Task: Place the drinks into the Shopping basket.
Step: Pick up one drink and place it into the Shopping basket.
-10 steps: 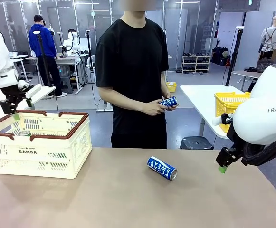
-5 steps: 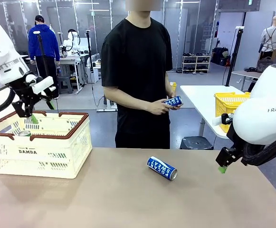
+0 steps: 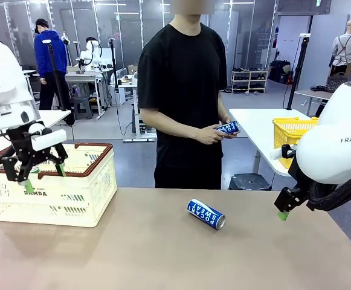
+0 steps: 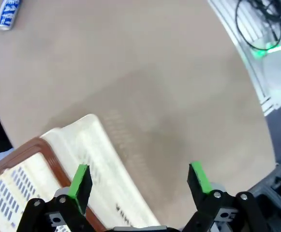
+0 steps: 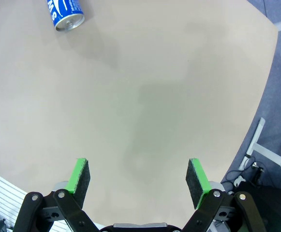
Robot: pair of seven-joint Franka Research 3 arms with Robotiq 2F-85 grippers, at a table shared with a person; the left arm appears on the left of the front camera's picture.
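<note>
Pocari Sweat can (image 3: 206,214): on its side, middle of bench (image 3: 133,254), free to grasp. Second can (image 3: 228,128): in the person's hand (image 3: 206,135), likely for handover. DAMDA basket (image 3: 84,202): bench's left end. Left jaws before basket, right jaws over bare bench: spread, empty.

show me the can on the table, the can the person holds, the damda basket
can on the table (image 3: 206,214): front view, lettered side
can the person holds (image 3: 228,127): front view, lettered side
basket (image 3: 84,202): front view, front wall

Front across table (image 3: 157,257), wrists downward, sharing blue can (image 3: 206,214)
</note>
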